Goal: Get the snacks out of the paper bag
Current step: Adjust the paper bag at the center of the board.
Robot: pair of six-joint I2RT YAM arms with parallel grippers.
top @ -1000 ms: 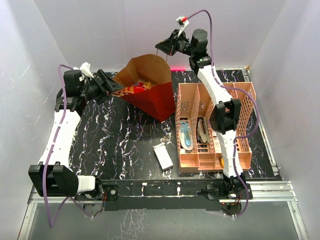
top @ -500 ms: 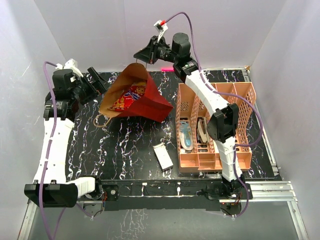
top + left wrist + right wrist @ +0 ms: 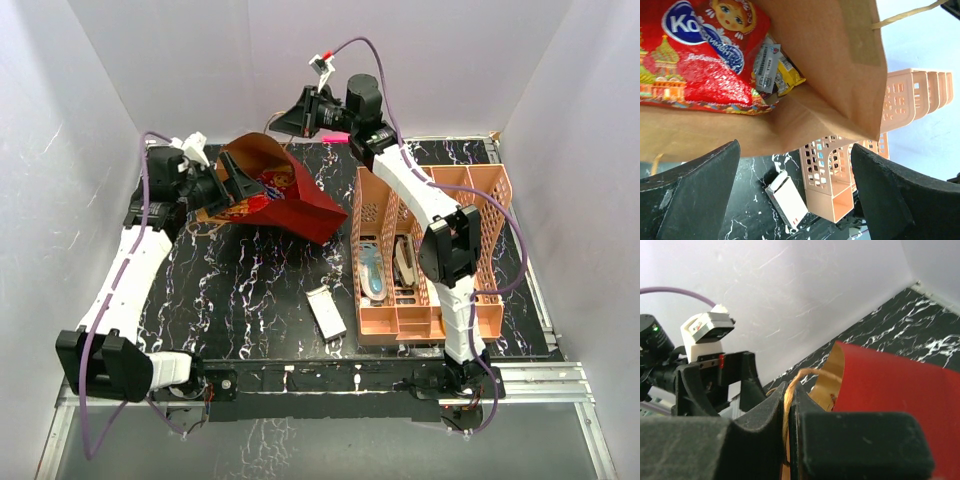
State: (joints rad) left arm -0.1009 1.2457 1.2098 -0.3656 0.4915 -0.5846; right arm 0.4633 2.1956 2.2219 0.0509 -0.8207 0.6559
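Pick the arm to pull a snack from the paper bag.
Left. The open left gripper faces into the dark red paper bag, crinkly red snack packet ahead; the right gripper is shut on the tan cord handle.

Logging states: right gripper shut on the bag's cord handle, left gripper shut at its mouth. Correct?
No: left wrist view shows the left gripper open at the mouth of the paper bag. The right gripper is shut on the cord handle.

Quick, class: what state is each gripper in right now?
Left gripper: open, holding nothing.
Right gripper: shut on the handle of the bag.
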